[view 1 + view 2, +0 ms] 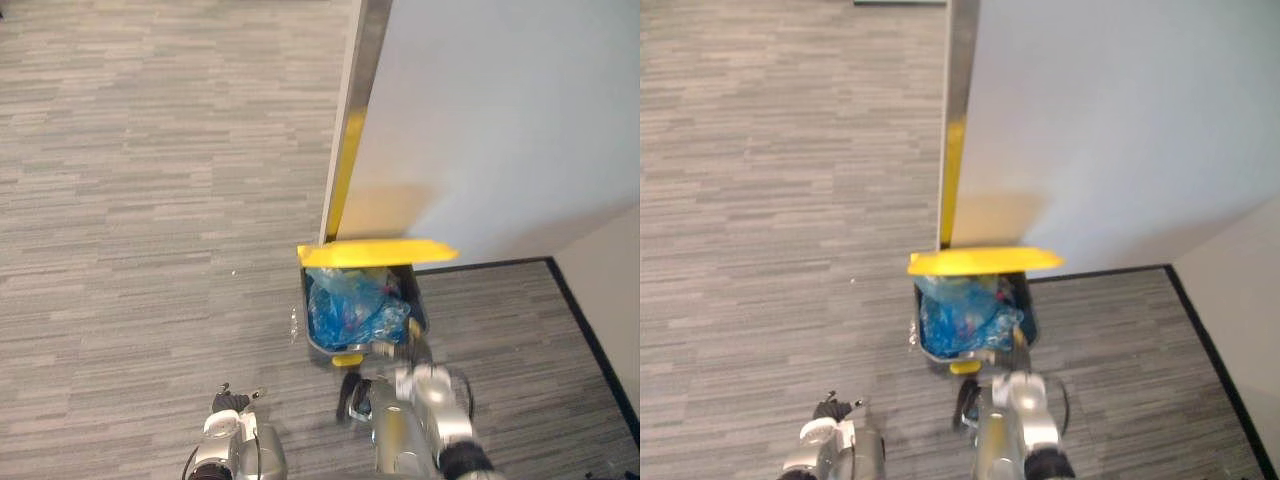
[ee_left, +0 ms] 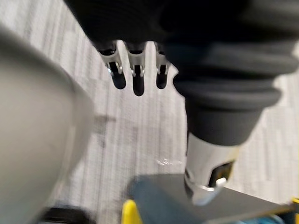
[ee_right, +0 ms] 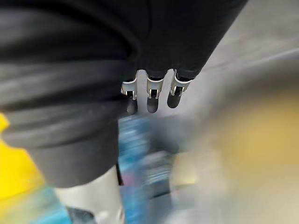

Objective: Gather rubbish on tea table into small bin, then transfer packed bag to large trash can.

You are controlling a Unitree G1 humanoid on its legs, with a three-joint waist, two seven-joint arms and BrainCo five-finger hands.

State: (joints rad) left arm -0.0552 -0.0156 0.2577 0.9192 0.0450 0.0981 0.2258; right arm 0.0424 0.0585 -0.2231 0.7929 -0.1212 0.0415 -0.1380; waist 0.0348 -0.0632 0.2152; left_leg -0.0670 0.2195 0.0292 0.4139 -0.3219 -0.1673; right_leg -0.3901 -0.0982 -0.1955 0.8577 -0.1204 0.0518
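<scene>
Fingers [image 2: 136,70] of the left robot hand [image 1: 232,403] are shown straight and relaxed in its wrist view, with nothing held between them and the thumb. This hand is held low over the grey striped carpet [image 1: 130,200], near the trash can [image 1: 324,348] but apart from it, on its left. The right robot hand [image 3: 150,91] is placed further forward, at the near rim of the can. Its fingers are likewise seen extended and loose, and nothing is gripped in them; blurred blue plastic is seen just past their tips.

The trash can is a grey bin set on the carpet. A small yellow tab [image 1: 347,358] is seen at the middle of its near wall. A tiny glinting scrap [image 1: 293,325] is seen on the carpet just beside the can's left wall; what it is cannot be told. Inside the can, a crumpled blue bag [image 1: 350,305] is lodged, and most of the opening is filled by it. Behind the bag, the yellow lid [image 1: 378,252] is seen raised at the can's far edge.

Beyond the lid, a pale wall panel [image 1: 500,120] is seen, trimmed along its left side by a metal edge [image 1: 362,60] with a yellow strip [image 1: 345,185] on its lower part. A black skirting line [image 1: 590,340] is run along the floor at the right.
</scene>
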